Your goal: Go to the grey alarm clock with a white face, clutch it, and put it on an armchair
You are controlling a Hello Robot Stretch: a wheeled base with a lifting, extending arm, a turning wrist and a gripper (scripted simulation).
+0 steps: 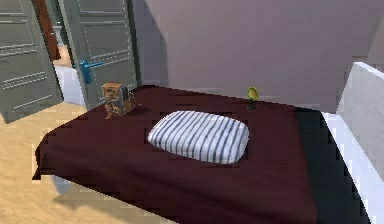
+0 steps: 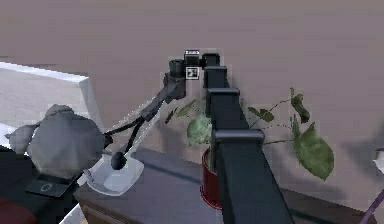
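The pincer (image 2: 172,80) is left of the middle of the arm side view; what it holds cannot be told. A grey blob (image 2: 58,140), perhaps the clock, sits lower left beside a white dish (image 2: 116,176).

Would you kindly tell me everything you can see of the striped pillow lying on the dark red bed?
The grey-and-white striped pillow is a plump, rounded rectangle that looks like soft fabric, with thin stripes running across it. It lies flat near the middle of the dark maroon bedspread. Only the bedspread touches it; the small brown boxy object and the small yellow-green object by the bed's far edge stand well apart from it.
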